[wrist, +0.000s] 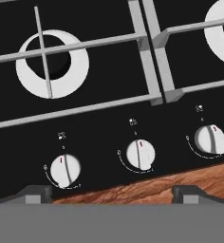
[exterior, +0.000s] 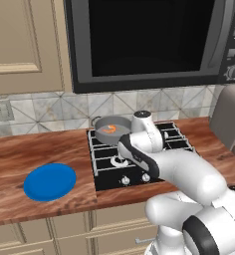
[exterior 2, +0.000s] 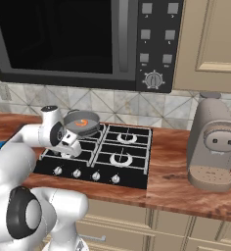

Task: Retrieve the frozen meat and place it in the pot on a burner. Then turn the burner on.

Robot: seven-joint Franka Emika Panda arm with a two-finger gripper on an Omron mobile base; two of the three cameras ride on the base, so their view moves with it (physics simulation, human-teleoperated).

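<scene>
With the frozen meat (exterior: 109,129) already lying in the pot (exterior: 111,130) on the rear left burner, my fingers (wrist: 111,194) were spread wide over the small, stiff, probably slippery knobs (wrist: 141,154), best pinched across the ridge.

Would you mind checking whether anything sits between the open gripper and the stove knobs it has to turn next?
Nothing visible does. In the hand view the gripper hangs open just above the row of knobs, with only bare black cooktop between. The frozen meat already lies in the pot.
</scene>
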